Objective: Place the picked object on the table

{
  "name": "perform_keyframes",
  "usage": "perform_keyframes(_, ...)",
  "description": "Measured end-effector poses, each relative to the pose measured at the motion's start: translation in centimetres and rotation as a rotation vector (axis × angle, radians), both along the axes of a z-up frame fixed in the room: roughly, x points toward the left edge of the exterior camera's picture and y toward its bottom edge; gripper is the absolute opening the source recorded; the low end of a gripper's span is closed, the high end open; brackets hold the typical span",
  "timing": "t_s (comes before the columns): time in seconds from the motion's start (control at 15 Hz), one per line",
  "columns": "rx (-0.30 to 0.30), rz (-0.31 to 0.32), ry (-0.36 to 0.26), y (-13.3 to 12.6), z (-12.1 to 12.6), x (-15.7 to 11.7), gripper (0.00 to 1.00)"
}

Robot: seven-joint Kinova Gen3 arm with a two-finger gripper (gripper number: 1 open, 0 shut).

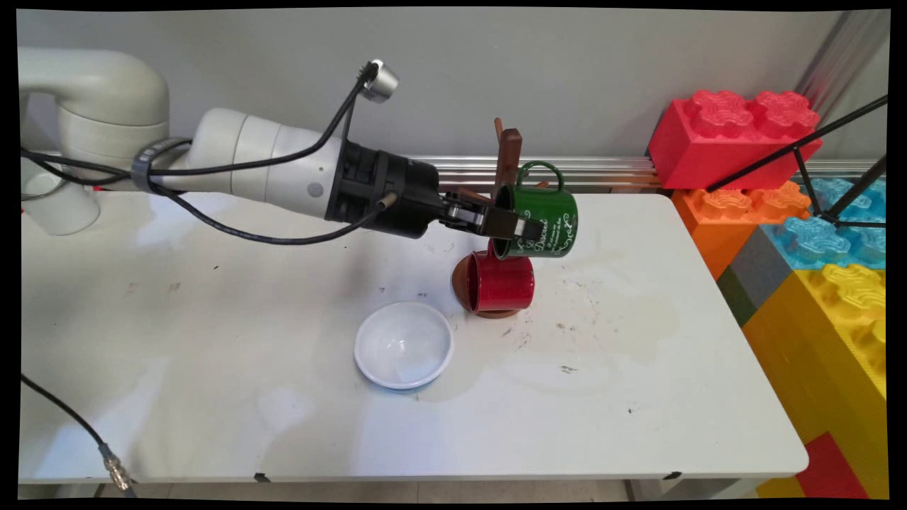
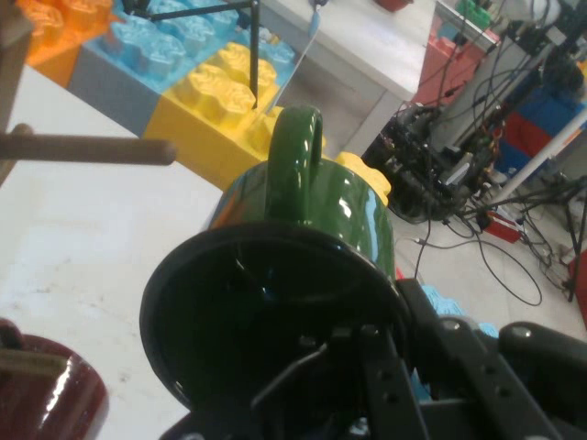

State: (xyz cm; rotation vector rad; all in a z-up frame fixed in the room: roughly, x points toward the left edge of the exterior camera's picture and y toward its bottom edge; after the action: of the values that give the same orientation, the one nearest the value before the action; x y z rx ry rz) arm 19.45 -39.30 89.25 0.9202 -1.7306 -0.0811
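- White table [image 1: 212,397] along a grey wall.
- Gripper [image 1: 511,225] pinches the green mug's [image 1: 542,219] rim, beside the wooden rack [image 1: 507,156].
- Red mug [image 1: 499,283] hangs below; white bowl [image 1: 404,345] near the middle.

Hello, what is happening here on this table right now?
The robot's hand grips the green mug by its rim and holds it on its side in the air, next to the brown wooden mug stand. A red mug hangs low on that stand. A white bowl sits on the white table, nearer the camera.
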Motion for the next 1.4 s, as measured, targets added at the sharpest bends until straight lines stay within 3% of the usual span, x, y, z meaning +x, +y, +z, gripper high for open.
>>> perform_keyframes(0.2, -0.018, -0.033, -0.028, 0.5, 1.2, -0.2, 0.00)
perform_keyframes(0.53, -0.057, -0.067, -0.126, 1.3, 3.2, 0.6, 0.00)
perform_keyframes(1.07, -0.094, -0.134, -0.324, 2.5, 6.0, 3.0, 0.00)
perform_keyframes(1.4, -0.126, -0.198, -0.492, 2.5, 7.1, 4.8, 0.00)
